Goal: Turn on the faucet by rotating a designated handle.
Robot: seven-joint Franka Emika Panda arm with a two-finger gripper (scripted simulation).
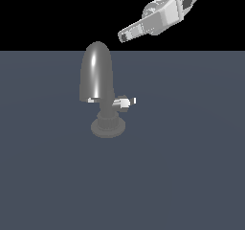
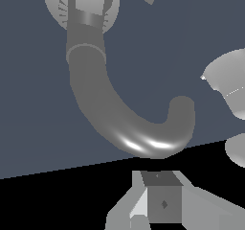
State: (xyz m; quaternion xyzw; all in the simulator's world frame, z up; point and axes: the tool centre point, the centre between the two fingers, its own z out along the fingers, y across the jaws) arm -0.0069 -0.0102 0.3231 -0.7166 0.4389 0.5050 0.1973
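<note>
1. We see the faucet (image 1: pixel 97 87) standing upright on the dark floor (image 1: pixel 182 176), a little to the exterior view's left of centre.
2. Its handle (image 1: pixel 122 102) sticks out toward the exterior view's right, below the dome.
3. Our gripper (image 1: pixel 122 36) hangs above and right of the dome, touching nothing; we cannot tell whether its fingers are spread or closed.

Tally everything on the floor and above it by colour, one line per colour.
Dark grey: 1, the faucet
Pale silver-white: 2, the handle and a tiny sliver beside it
White and grey: 1, the gripper on the robot arm
Total: 4
</note>
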